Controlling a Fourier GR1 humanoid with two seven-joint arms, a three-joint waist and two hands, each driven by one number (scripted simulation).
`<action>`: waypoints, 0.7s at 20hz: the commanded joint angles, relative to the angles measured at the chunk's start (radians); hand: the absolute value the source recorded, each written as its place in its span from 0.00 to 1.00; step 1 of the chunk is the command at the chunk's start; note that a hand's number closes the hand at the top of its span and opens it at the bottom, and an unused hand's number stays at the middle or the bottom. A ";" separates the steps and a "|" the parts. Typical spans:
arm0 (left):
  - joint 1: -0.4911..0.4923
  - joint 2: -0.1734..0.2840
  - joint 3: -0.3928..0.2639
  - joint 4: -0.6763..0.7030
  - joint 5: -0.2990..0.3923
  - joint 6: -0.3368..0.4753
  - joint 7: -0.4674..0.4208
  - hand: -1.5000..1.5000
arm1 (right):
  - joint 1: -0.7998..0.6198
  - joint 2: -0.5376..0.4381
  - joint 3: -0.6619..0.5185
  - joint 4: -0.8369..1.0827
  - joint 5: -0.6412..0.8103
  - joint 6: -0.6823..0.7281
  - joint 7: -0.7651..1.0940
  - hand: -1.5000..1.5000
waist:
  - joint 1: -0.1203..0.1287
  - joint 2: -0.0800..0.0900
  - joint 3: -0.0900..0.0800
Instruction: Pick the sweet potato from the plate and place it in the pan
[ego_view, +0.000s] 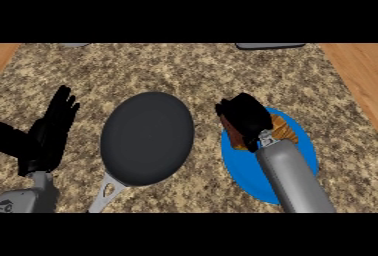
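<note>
Both hands show: the right hand (245, 120) curls around the sweet potato (282, 129) over the blue plate (244, 165), beside the pan (148, 137), while the left hand (52, 131) rests open at left.

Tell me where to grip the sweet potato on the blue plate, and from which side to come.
Grip the sweet potato across its middle, coming from above. It lies flat on the blue plate, long axis running from upper left to lower right, so its long sides are the narrow span for fingers and thumb. The right hand is already over it and hides most of it; the reddish-brown side at the left shows.
</note>
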 joint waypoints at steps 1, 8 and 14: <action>0.006 0.005 0.003 0.008 -0.003 0.000 0.003 0.50 | -0.063 0.043 -0.066 -0.062 0.029 -0.023 0.273 1.00 | 0.022 -0.013 -0.001; -0.022 -0.006 -0.032 0.006 -0.001 -0.023 0.007 0.50 | -0.205 0.045 -0.078 -0.134 0.074 -0.033 0.684 1.00 | 0.112 0.004 -0.002; -0.057 -0.017 -0.073 0.005 0.001 -0.056 0.004 0.50 | -0.348 0.045 -0.070 -0.138 0.103 -0.008 1.066 1.00 | 0.201 0.032 -0.004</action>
